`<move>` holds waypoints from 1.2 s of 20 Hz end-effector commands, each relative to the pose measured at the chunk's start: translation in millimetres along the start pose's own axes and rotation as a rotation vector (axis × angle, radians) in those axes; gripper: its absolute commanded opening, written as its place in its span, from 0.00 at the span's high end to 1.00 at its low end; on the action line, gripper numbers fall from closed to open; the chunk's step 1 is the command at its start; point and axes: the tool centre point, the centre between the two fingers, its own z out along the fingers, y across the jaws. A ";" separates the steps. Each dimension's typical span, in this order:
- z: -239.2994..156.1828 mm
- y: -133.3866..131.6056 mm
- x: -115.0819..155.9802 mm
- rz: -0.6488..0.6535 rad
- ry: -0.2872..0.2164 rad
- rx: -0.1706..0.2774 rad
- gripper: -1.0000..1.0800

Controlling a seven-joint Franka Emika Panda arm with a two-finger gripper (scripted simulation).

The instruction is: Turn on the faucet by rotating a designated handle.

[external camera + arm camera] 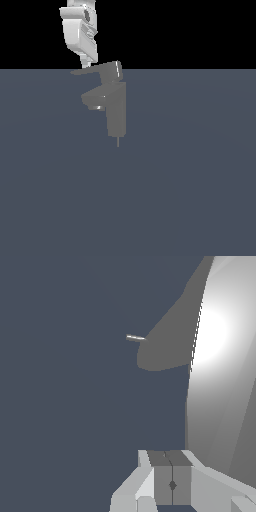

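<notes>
The grey faucet (pixel 116 110) stands upright on the floor, with its stubby spout (pixel 94 98) angled toward the exterior view's left and a thin pin (pixel 118 142) at its base. The flat handle (pixel 95 69) tops the column and tapers toward the exterior view's left. My gripper (pixel 86 64) comes down from above, with its tip at the handle's thin end. In the wrist view the fingers (pixel 162 483) are pressed together, beside the bright handle surface (pixel 220 356). The dark spout (pixel 165 346) and the pin (pixel 135 337) lie beyond. I cannot tell whether the tip touches the handle.
A flat grey-blue floor (pixel 190 190) carries the faucet. The white arm (pixel 79 27) rises out of the exterior view's top, left of the faucet column.
</notes>
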 end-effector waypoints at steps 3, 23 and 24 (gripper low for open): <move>13.2 -7.6 -6.1 0.050 -0.014 -0.013 1.00; 19.2 8.3 -10.9 0.079 -0.022 -0.018 1.00; 19.1 10.7 -11.2 0.079 -0.022 -0.018 1.00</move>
